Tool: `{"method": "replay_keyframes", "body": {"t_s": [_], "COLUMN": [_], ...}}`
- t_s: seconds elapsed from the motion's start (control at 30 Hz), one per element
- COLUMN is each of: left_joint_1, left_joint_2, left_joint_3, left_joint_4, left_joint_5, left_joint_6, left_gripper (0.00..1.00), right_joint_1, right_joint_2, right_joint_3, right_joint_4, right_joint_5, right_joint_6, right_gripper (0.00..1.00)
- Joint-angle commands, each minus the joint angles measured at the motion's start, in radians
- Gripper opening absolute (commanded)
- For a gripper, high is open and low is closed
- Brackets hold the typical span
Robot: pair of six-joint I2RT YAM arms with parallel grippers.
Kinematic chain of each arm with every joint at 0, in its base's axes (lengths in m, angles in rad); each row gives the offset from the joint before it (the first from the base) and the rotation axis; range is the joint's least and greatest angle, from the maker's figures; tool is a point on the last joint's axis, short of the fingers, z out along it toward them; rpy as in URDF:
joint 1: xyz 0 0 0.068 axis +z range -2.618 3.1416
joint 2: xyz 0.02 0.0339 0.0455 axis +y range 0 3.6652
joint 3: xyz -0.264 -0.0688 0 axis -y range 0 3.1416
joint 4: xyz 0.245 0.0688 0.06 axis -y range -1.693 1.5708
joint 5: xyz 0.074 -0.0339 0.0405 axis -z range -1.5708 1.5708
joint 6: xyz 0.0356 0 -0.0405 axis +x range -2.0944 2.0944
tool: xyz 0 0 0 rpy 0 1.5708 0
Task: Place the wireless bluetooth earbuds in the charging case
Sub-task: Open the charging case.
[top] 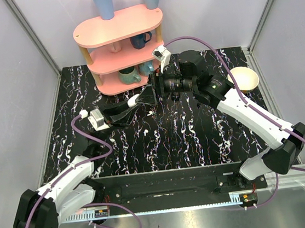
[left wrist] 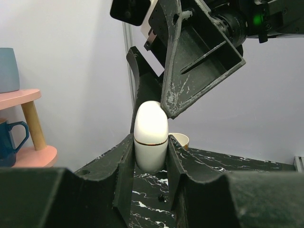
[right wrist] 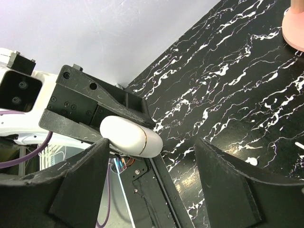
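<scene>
- Top external view:
  - The left gripper [top: 123, 110] reaches to the middle of the black, white-veined marble table [top: 172, 139]. It is clamped on a white oval charging case [top: 134, 100].
  - The right gripper [top: 146, 95] comes in from the opposite side, its tip just beside the case.
  - At the far edge stands a pink three-tier shelf [top: 118, 27]. It carries two light blue cups [top: 101, 1] on top and a dark blue mug [top: 141, 39] on the tier below.
  - A cream bowl [top: 245, 78] sits near the table's right edge.
  - The earbuds cannot be made out from here.
- Left wrist view:
  - The case [left wrist: 151, 128] stands upright, pinched between the left gripper's black fingers [left wrist: 124, 156].
  - Its lid is closed along a thin gold seam.
  - One black finger [left wrist: 190, 61] of the right gripper slants down from above, its tip at the case's upper right shoulder. I cannot tell whether it actually touches.
  - The cream bowl shows just behind the case.
- Right wrist view:
  - The right gripper [right wrist: 151, 145] is spread wide and holds nothing. Its two fingers frame the rounded end of the case [right wrist: 130, 137], which sticks out of the left gripper's clamp.
  - On the table to the right lie two tiny bright white plastic earbuds, one [right wrist: 251, 161] near the right finger and the other [right wrist: 299, 144] at the picture's edge. They are small enough that this reading is only probable.
  - Both lie well apart from the case.
</scene>
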Motion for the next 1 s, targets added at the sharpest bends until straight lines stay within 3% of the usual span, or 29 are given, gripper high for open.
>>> {"method": "replay_keyframes", "body": {"t_s": [0.0, 0.97], "left_joint_1": [-0.024, -0.024], "left_joint_2": [-0.037, -0.014], "left_joint_3": [0.036, 0.051], "left_joint_4": [0.137, 0.147], "left_joint_5": [0.073, 0.058], "left_joint_6": [-0.016, -0.023], "left_gripper": [0.0, 0.0], "right_joint_1": [0.001, 0.001], "right_joint_2": [0.023, 0.011], "right_joint_3": [0.006, 0.001], "right_joint_4": [0.045, -0.041], "right_joint_5": [0.008, 0.023], "right_joint_6": [-0.047, -0.191], "right_gripper": [0.78, 0.77]}}
